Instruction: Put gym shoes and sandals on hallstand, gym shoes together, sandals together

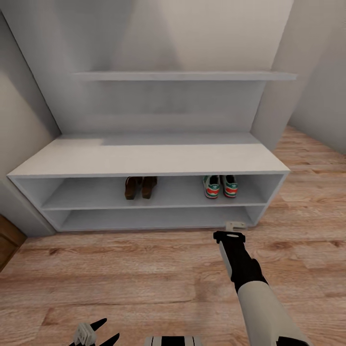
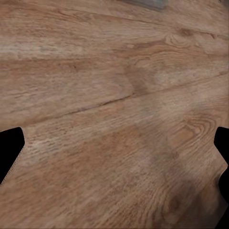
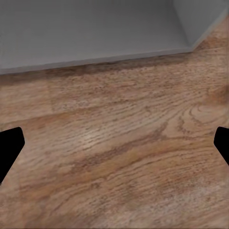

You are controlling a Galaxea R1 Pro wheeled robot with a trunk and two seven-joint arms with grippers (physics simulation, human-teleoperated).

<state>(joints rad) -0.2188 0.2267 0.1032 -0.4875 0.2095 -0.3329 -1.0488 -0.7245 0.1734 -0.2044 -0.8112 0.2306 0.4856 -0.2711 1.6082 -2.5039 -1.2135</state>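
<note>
The two gym shoes [image 1: 221, 186] stand side by side, heels outward, at the right of the hallstand's [image 1: 144, 158] upper open shelf. The two brown sandals [image 1: 140, 187] stand together near that shelf's middle. My right gripper [image 1: 235, 226] hovers low over the corridor floor [image 1: 120, 278], just in front of the rack's bottom right corner. In the right wrist view the right gripper [image 3: 114, 148] is open over floor planks, with the lowest shelf [image 3: 90, 33] ahead and nothing between its fingers. My left gripper [image 1: 102, 333] is open near my base, and the left wrist view shows the left gripper [image 2: 114, 152] over bare planks.
A long wall shelf [image 1: 182, 76] hangs above the bench. A brown wooden panel [image 1: 7, 245] sits at the left edge beside the rack. Grey walls close in on both sides, and plank flooring [image 1: 312, 158] runs on past the rack's right end.
</note>
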